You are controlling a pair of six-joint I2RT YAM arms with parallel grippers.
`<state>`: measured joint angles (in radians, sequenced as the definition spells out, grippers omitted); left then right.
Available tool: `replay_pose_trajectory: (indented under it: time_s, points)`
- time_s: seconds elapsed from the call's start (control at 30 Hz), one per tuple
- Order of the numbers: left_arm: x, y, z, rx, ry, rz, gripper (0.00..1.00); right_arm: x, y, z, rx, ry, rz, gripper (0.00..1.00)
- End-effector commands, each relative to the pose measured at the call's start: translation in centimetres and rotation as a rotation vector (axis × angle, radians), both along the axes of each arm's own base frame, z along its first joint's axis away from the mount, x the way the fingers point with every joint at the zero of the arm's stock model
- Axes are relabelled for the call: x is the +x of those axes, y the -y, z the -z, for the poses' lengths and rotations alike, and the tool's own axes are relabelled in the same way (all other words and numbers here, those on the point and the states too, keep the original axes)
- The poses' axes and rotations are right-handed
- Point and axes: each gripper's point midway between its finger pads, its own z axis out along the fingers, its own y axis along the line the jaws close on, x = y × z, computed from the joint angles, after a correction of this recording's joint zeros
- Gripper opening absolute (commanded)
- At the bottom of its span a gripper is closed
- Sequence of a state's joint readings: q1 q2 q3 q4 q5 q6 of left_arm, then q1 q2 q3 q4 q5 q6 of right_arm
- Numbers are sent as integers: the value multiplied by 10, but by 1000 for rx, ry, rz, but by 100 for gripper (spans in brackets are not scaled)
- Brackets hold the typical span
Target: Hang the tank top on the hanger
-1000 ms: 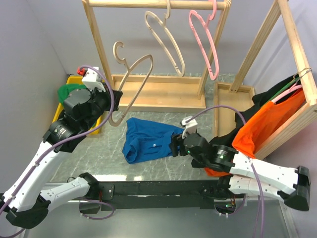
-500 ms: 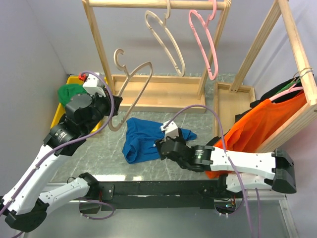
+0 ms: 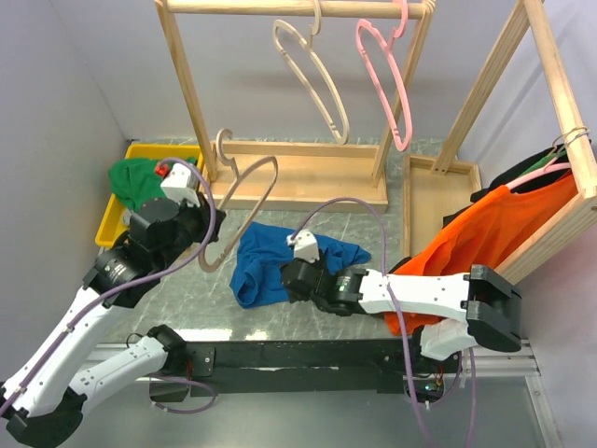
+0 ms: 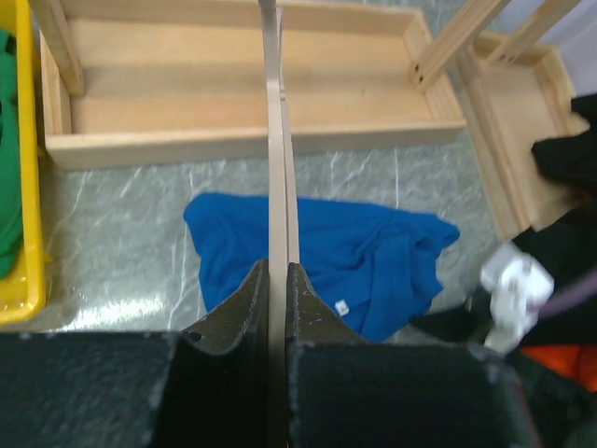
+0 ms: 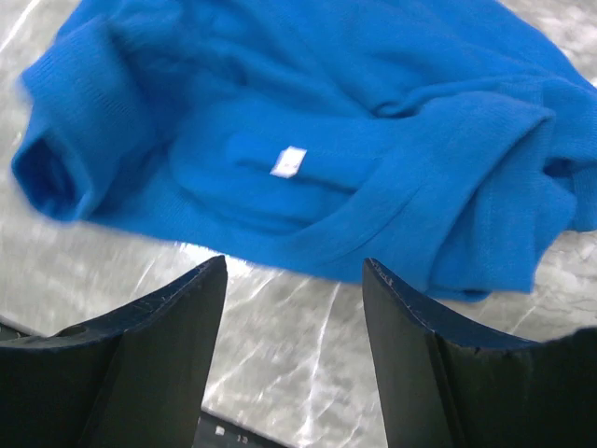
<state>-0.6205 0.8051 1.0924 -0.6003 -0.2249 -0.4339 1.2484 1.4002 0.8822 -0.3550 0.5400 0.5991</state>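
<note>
On the limp, light tank top [image 5: 308, 131] the neckline band, the likeliest hold, is being framed by the wide right gripper [image 5: 294, 271], the hanger [image 4: 277, 140] above being pinched by the left gripper [image 4: 277, 280]

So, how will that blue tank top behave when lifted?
Likely floppy: the tank top lies crumpled in folds. It probably drapes and sags from one pinch; the open right pincer may catch only one layer.
</note>
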Motion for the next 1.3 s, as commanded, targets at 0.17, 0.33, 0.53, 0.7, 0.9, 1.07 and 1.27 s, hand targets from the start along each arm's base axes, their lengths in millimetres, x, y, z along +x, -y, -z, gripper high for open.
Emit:
replay_pose_trajectory:
  time_s: [0.17, 0.33, 0.53, 0.7, 0.9, 1.07, 1.27]
  points:
    - [-44, 1, 0, 17, 79, 197, 1, 38, 11, -14, 255, -59, 155, 66]
    - [-60, -1, 11, 93, 137, 297, 1, 51, 21, -11, 267, -90, 196, 66]
    - [-91, -8, 0, 97, 390, 400, 1, 64, 36, -9, 252, -87, 253, 66]
    - [-101, -10, 2, 159, 488, 460, 1, 68, 37, -3, 237, -96, 260, 65]
    - [-113, -8, -9, 176, 506, 519, 1, 78, 44, 2, 267, -108, 260, 65]
    - [-101, -10, -9, 272, 418, 517, 1, 86, 36, 6, 255, -120, 250, 61]
    - [-106, -6, -15, 299, 397, 571, 1, 87, 40, 23, 218, -137, 256, 47]
